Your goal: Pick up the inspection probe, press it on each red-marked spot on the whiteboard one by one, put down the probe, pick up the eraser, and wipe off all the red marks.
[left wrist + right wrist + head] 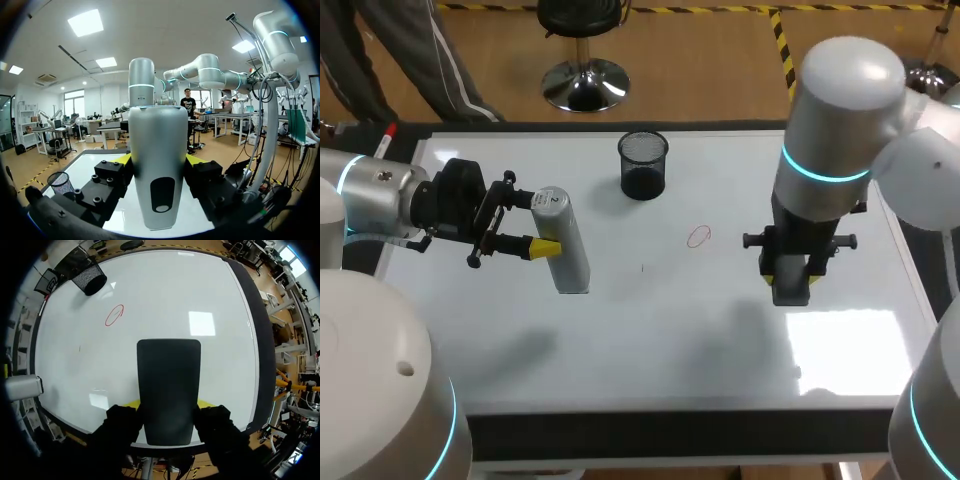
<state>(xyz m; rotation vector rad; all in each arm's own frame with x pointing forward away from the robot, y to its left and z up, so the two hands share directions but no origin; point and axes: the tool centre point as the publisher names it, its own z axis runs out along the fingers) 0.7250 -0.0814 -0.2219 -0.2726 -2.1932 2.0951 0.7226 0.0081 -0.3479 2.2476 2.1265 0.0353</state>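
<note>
The inspection probe [565,245], a grey cylinder, stands upright over the left part of the whiteboard [670,330]. My left gripper [550,224] comes in level from the left and is shut on it. In the left wrist view the probe [158,165] fills the space between the yellow tips of the left gripper [158,161]. My right gripper [790,276] points down over the board's right half, shut on the dark eraser [792,288]. The eraser [168,390] sits between the right gripper's [168,405] fingers. One red oval mark [698,236] [114,315] lies between the two arms.
A black mesh cup [643,165] [90,279] [61,182] stands at the board's far middle. A tiny dark tick [642,267] is drawn near the centre. The probe [22,387] shows at the left edge of the right wrist view.
</note>
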